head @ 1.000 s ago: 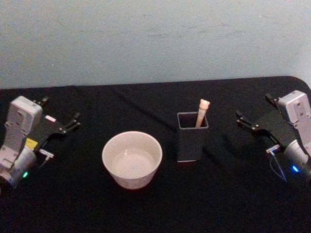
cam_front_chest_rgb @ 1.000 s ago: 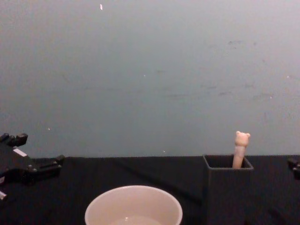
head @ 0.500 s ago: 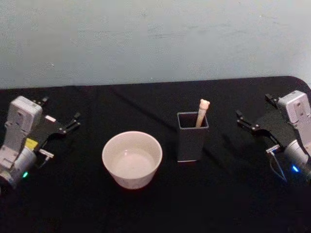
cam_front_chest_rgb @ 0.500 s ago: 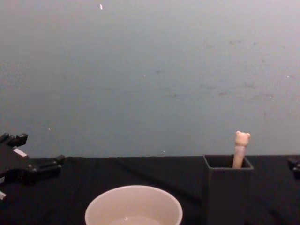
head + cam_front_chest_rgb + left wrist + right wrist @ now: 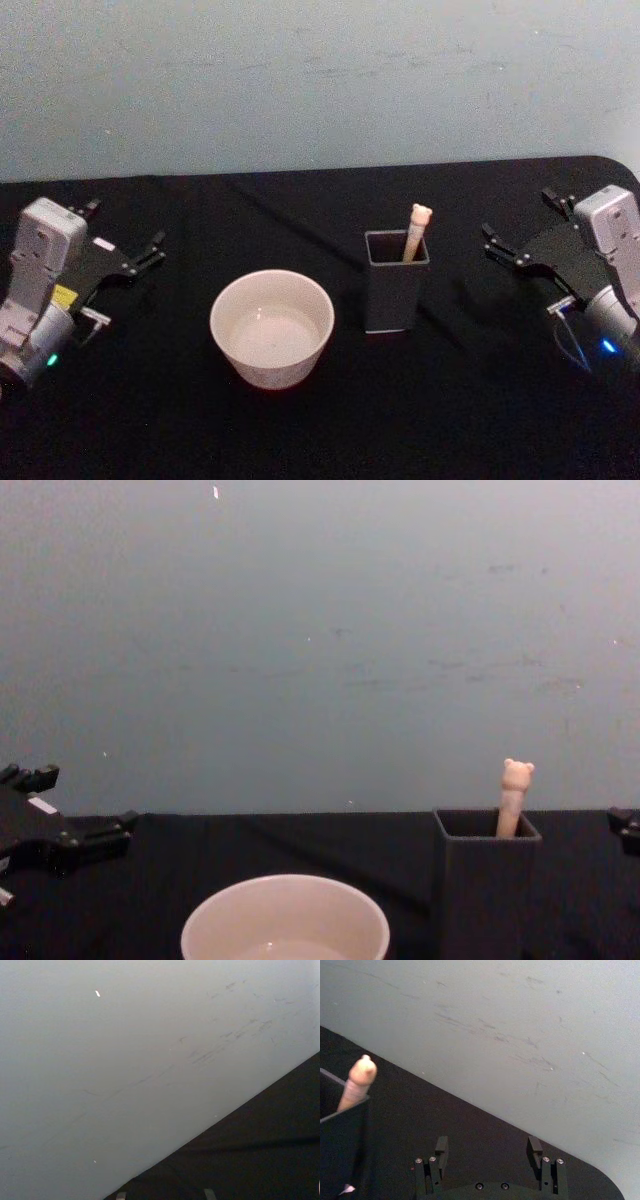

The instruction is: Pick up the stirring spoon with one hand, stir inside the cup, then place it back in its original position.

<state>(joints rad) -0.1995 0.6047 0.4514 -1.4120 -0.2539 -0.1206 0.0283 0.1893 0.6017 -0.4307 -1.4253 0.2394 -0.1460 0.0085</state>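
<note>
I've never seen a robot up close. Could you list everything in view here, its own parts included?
Wide round cream-white cup: one, cream-white, on the table left of centre.
Dark grey square box-shaped holder: one, dark grey, upright just right of the cup.
Thin cream stirring spoon with a bear-head top: one, cream, standing in the holder, bear head above its rim.
Black-covered table: one, black, under everything.
Pale blue-grey wall: one, behind the table.
Robot's left tool: one, black fingers on a grey body, at the table's left side, open, empty.
Robot's right tool: one, same colours, at the table's right side, open, empty.
</note>
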